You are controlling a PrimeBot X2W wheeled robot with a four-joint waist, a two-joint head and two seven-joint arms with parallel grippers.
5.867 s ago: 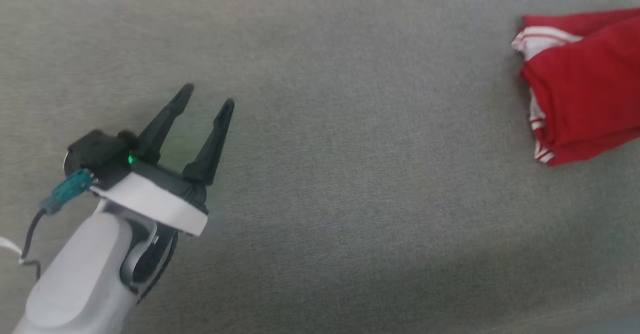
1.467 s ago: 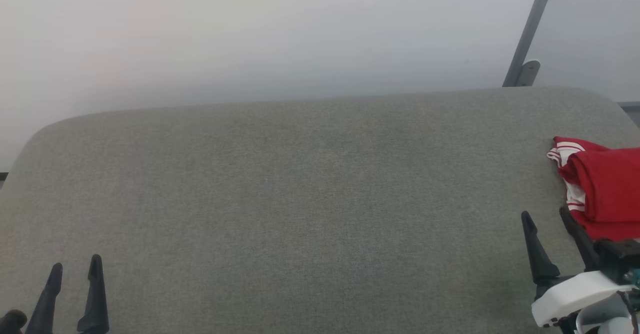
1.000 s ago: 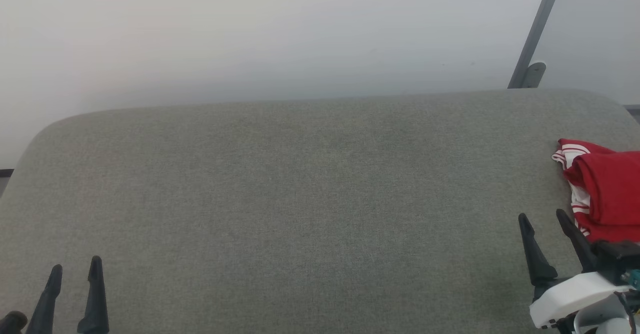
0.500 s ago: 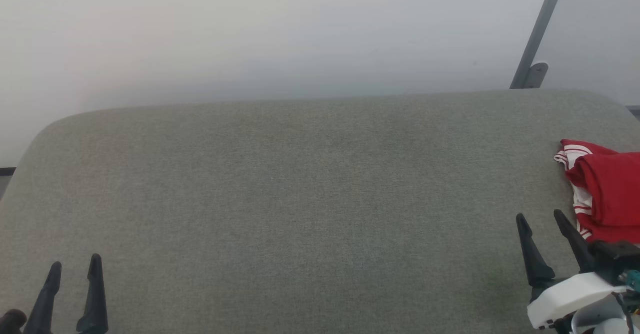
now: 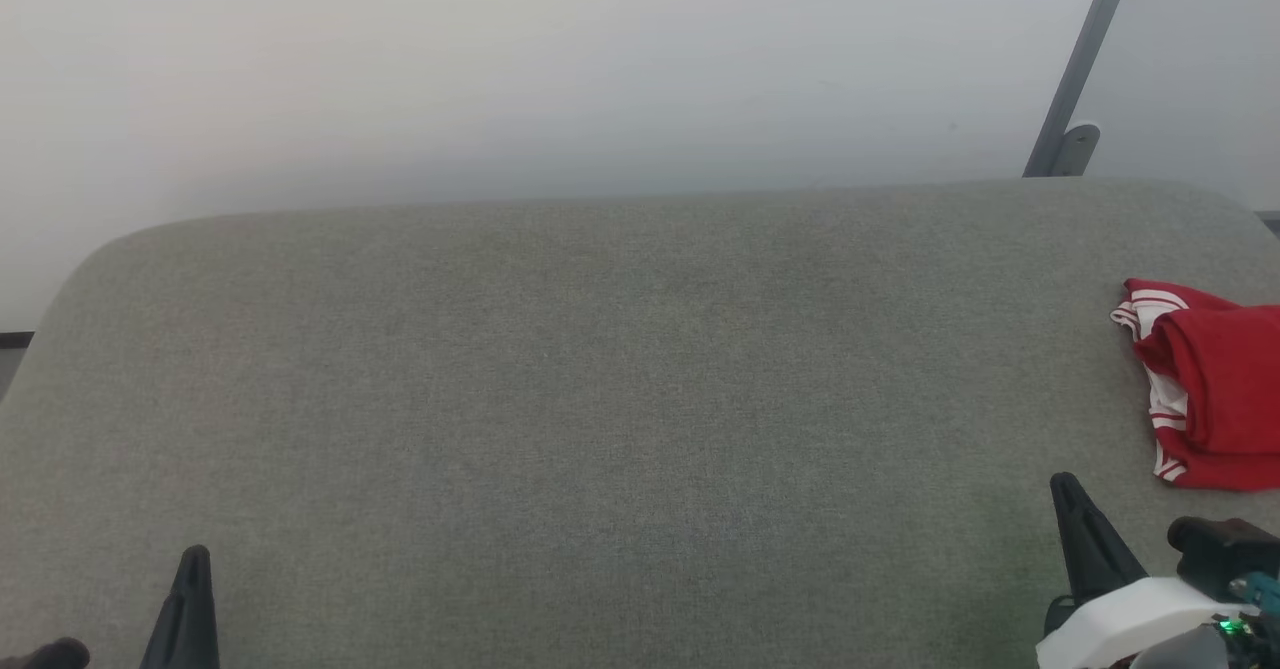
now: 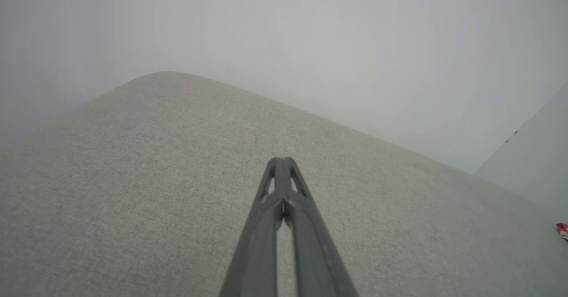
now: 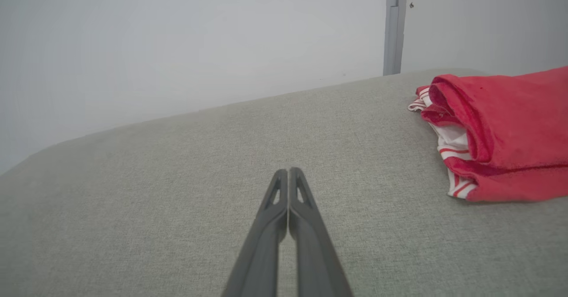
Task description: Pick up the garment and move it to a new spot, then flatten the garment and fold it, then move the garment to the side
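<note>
- One garment (image 5: 1215,399) is in sight. It is a folded red bundle lying on the grey-green surface (image 5: 600,399) at its right end, with the head view's edge cutting off part of it.
- Along the bundle's left edge, white cloth with red stripes peeks out from under the red layers. No lettering shows.
- There are two claws, each with two dark fingers.
- The left claw (image 6: 282,164) has its two fingers pressed together tip to tip with nothing between them. It hangs over bare surface at the left end, well apart from the garment, which shows as one small red speck at the edge of its wrist view.
- The right claw (image 7: 288,172) is likewise closed tight and empty. It sits near the garment but apart from it, with the bundle ahead and to its right.
- One white wrist housing with one green light (image 5: 1222,627) shows behind the right claw.
- One pale wall (image 5: 500,69) stands behind the surface. One slanted grey bar (image 5: 1085,59) leans against it, with one small bracket at its foot.
</note>
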